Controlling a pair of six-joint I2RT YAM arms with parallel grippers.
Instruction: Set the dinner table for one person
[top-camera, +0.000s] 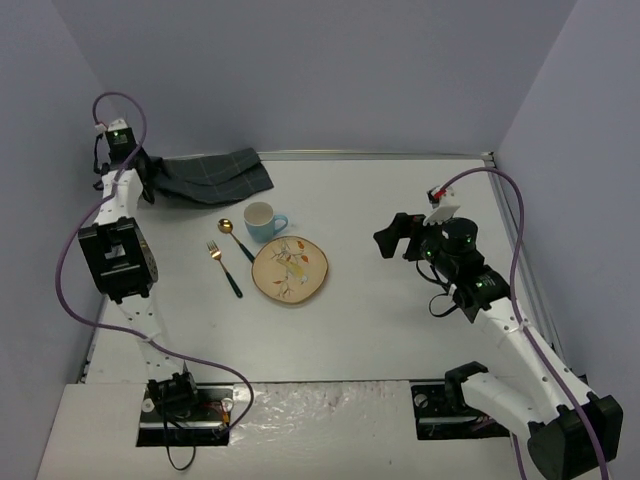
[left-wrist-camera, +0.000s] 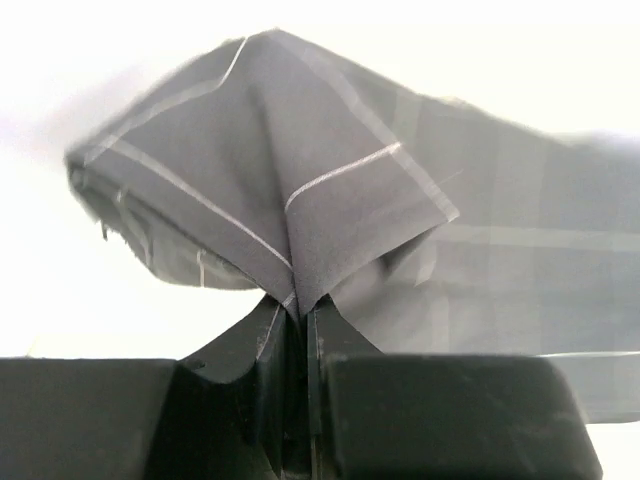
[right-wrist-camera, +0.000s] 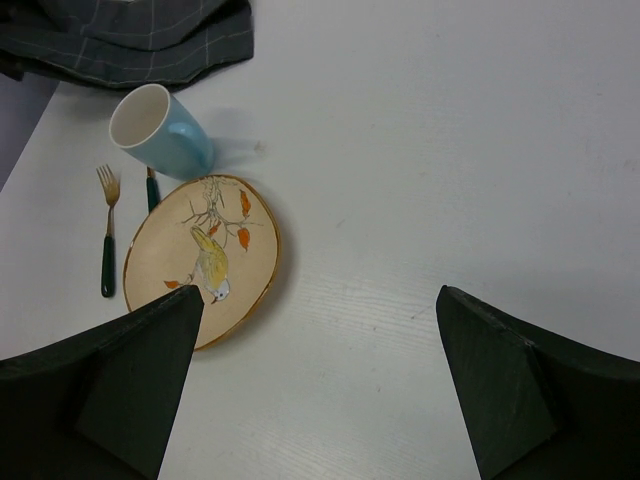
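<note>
On the white dinner table (top-camera: 400, 320) lie a cream plate (top-camera: 290, 270) with a bird picture, a light blue mug (top-camera: 263, 221), a gold fork (top-camera: 224, 267) and a gold spoon (top-camera: 236, 238) with dark green handles. My left gripper (top-camera: 150, 180) is shut on a corner of the dark grey checked cloth (top-camera: 215, 176) at the far left; the cloth (left-wrist-camera: 330, 200) is pinched between its fingers (left-wrist-camera: 300, 305). My right gripper (right-wrist-camera: 320, 300) is open and empty above bare table, right of the plate (right-wrist-camera: 200, 260), the mug (right-wrist-camera: 158, 131) and the fork (right-wrist-camera: 107, 235).
Blue-grey walls close in the table at the back and both sides. The metal rim (top-camera: 380, 154) runs along the far edge. A purple cable (top-camera: 515, 240) loops over my right arm.
</note>
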